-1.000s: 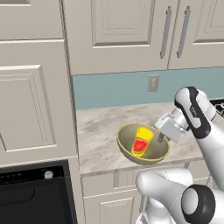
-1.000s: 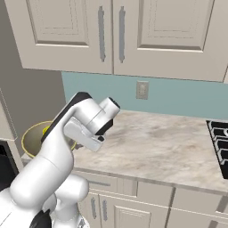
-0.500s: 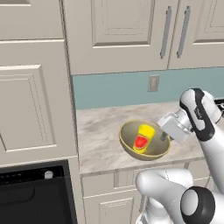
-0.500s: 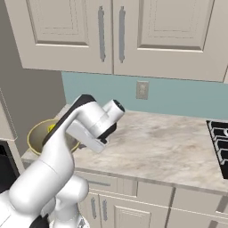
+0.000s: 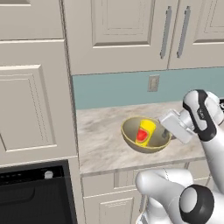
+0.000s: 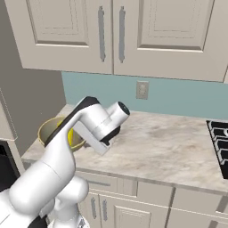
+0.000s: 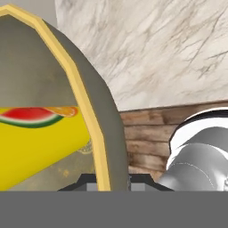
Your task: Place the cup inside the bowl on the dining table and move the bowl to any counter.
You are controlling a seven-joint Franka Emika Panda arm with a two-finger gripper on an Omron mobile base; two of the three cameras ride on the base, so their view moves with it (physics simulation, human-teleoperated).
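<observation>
bowl (image 5: 146, 136): olive-tan, yellow rim | cup (image 5: 144, 131): yellow, red patch, inside | end effector (image 7: 107, 180): clamped on bowl rim

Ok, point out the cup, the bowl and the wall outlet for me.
cup (image 5: 144, 131), left base view, on its yellow-and-red side.
bowl (image 5: 131, 139), left base view, on its inner wall.
wall outlet (image 6: 142, 90), right base view, on its plate.

One bowl (image 5: 146, 135), one cup (image 5: 144, 131), one outlet (image 5: 153, 82).

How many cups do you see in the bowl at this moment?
1. The yellow cup lies inside the bowl, on the counter. Nothing else shows inside.
</observation>
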